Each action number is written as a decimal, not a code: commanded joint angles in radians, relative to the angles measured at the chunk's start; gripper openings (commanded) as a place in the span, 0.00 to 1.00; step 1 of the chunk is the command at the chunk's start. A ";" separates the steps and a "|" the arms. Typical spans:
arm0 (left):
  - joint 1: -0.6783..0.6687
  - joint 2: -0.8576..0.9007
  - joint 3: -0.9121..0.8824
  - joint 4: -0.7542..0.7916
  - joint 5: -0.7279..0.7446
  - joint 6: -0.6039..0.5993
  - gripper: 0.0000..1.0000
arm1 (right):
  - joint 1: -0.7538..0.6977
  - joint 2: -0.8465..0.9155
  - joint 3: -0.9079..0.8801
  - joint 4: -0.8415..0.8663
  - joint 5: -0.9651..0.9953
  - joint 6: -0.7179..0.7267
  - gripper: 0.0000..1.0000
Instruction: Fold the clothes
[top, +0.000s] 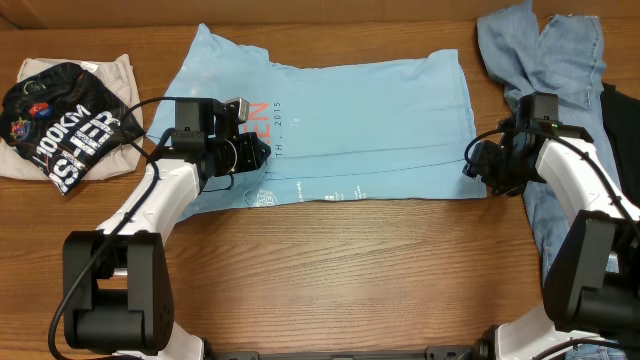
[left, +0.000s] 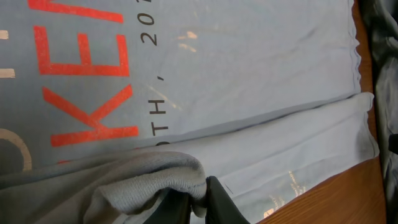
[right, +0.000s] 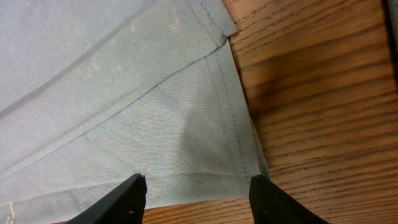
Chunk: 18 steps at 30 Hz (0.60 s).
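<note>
The light blue T-shirt (top: 370, 110) lies spread flat across the middle of the table, its near edge folded up into a narrow strip. My left gripper (top: 258, 152) sits at the shirt's left end by the red lettering. In the left wrist view its jaws (left: 199, 194) are shut on a bunched fold of the shirt's fabric (left: 155, 177). My right gripper (top: 472, 165) hovers at the shirt's near right corner. In the right wrist view it (right: 199, 194) stands open, straddling the stitched hem (right: 233, 118), with nothing pinched.
A black shirt with white lettering (top: 60, 125) lies on a beige cloth at the far left. Denim jeans (top: 545, 60) are piled at the far right, trailing down beside the right arm. Bare wooden table (top: 350, 270) fills the near side.
</note>
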 joint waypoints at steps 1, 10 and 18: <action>0.005 0.007 0.004 0.001 -0.014 -0.006 0.11 | 0.001 0.002 0.001 0.004 -0.008 0.002 0.57; 0.005 0.007 0.004 -0.004 -0.032 -0.007 0.12 | 0.001 0.002 0.001 0.002 -0.008 0.002 0.57; 0.013 0.005 0.006 -0.066 -0.111 0.039 0.58 | 0.001 0.002 0.001 0.001 -0.008 0.002 0.57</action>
